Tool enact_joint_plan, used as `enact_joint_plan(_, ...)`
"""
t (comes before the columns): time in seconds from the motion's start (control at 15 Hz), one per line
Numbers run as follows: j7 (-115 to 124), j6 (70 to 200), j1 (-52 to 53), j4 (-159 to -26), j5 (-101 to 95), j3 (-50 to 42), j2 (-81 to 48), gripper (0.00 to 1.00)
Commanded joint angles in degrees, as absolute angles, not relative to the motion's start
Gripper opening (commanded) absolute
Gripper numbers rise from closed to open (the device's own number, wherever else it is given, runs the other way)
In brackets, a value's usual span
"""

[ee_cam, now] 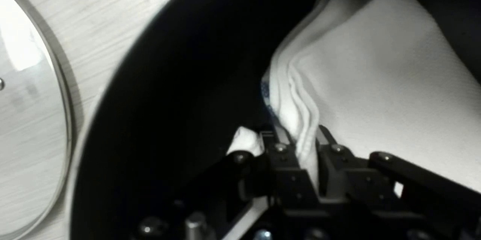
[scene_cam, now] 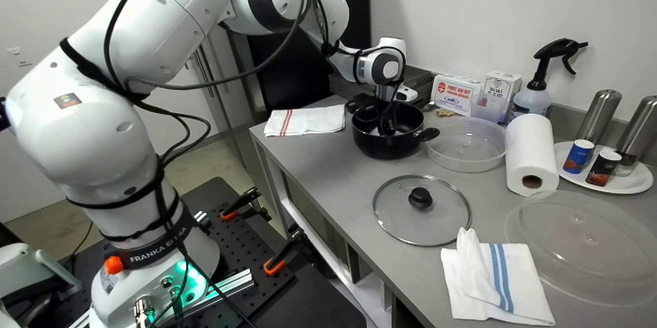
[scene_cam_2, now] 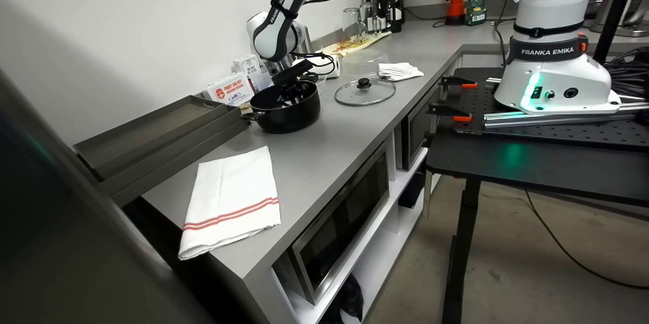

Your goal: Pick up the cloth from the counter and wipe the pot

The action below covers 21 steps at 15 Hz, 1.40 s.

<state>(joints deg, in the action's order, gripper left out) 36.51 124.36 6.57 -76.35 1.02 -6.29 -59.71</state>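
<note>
**Gripper (ee_cam: 303, 136) pinches a folded white cloth (ee_cam: 383, 74) inside a black pot (scene_cam: 382, 149)**

The cloth is matte with a fine weave. Between the fingers (ee_cam: 280, 157) it gathers into narrow, stacked pleats, squeezed from both sides; beyond them it spreads into a broad, smooth flap. A small dark blue patch marks one edge of the folds. Whether the cloth touches the pot's floor cannot be told.

The pot is round and deep, with smooth black walls and stubby side handles, upright on the grey counter (scene_cam: 328, 164). In both exterior views the gripper reaches down into it.

Just beside the pot stands a shallow, translucent plastic bowl (scene_cam: 462, 164). A round glass lid (scene_cam: 405, 223), metal-rimmed and black-knobbed, lies flat nearby. Next to that lid sits a blue-striped towel (scene_cam: 518, 287), loosely folded with a raised peak; a red-striped towel (scene_cam_2: 236, 187) is folded into a neat rectangle near the counter's end. A cylindrical paper towel roll (scene_cam: 531, 148) lies on its side. A white plate (scene_cam: 636, 184) carries tall metal mills (scene_cam: 599, 115) and two small shakers, one blue (scene_cam: 578, 156), one black (scene_cam: 603, 168).
</note>
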Motion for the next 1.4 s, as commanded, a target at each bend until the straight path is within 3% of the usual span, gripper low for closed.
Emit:
enact_joint_plan(0.0, 34.29, 122.05, 4.79, -71.89, 3.25, -4.68, -63.27, 0.04)
enact_joint_plan(1.33, 28.28, 127.68, 6.02, -74.71, 4.81, -2.42, -62.53, 0.04)
